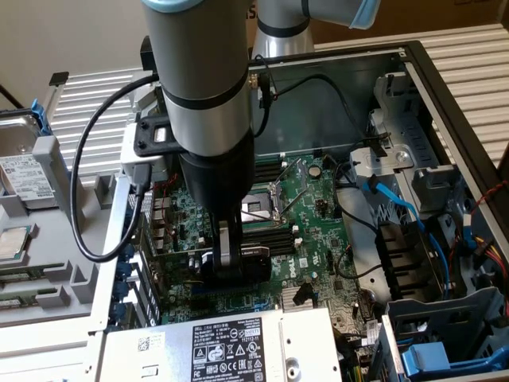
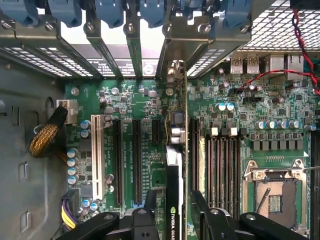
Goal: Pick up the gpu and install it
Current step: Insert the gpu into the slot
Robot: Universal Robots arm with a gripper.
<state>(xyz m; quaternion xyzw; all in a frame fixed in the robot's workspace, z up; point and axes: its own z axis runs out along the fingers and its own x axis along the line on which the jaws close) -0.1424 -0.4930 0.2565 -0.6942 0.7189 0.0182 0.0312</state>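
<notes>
GPU, a thin green card with black cooler (image 2: pixel 176 165), stands edge-on between the black gripper's (image 2: pixel 172 217) open fingers, over the green motherboard's (image 2: pixel 150 150) slots, apparently not fully seated.

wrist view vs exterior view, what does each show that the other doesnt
Wrist view alone: the white slot, the braided cable bundle, and the gpu seen edge-on, standing upright over the motherboard slots, the end effector around it.

Exterior view alone: the power supply label, blue cables, and a hard drive outside the case.

Both: motherboard, empty CPU socket, arm above the board.
</notes>
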